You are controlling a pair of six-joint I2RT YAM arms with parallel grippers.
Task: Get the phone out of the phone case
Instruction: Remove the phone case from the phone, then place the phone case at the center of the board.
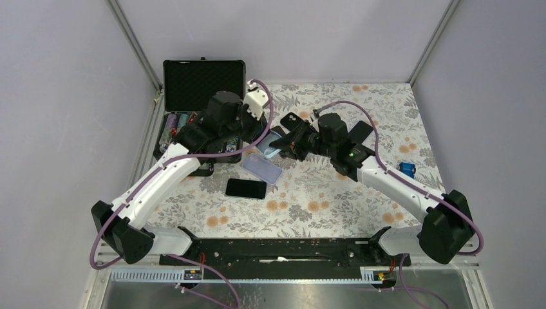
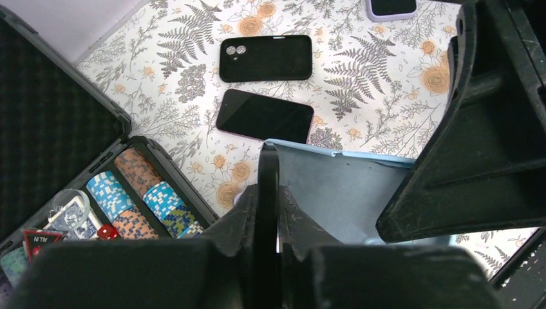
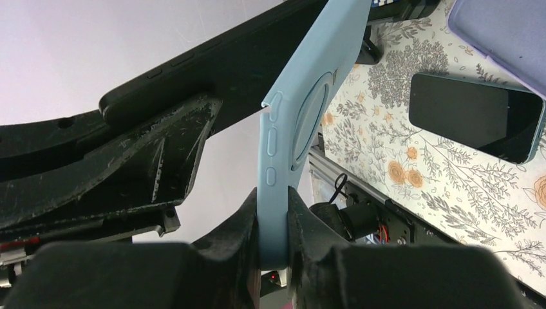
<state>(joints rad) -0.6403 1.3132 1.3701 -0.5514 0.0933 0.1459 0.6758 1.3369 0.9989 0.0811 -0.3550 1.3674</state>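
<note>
From above and behind, the top view looks down on the whole table (image 1: pixel 360 193); each wrist view peers along its own fingers (image 2: pixel 257 244) from close up, all sharing the blue case (image 3: pixel 290 129) and black phone (image 3: pixel 212 64).

**Surface** (image 1: pixel 309 206) covered in a floral-print cloth. Lying on it:
- an open black hard case (image 1: pixel 203 80) holding poker chips, far left
- a lavender phone case (image 1: pixel 262 168), near centre
- a black smartphone (image 1: pixel 246 188), screen up, just beside the lavender case
- a black phone case with two camera holes (image 2: pixel 266 58)
- a small blue object (image 1: pixel 405 167), right
</note>
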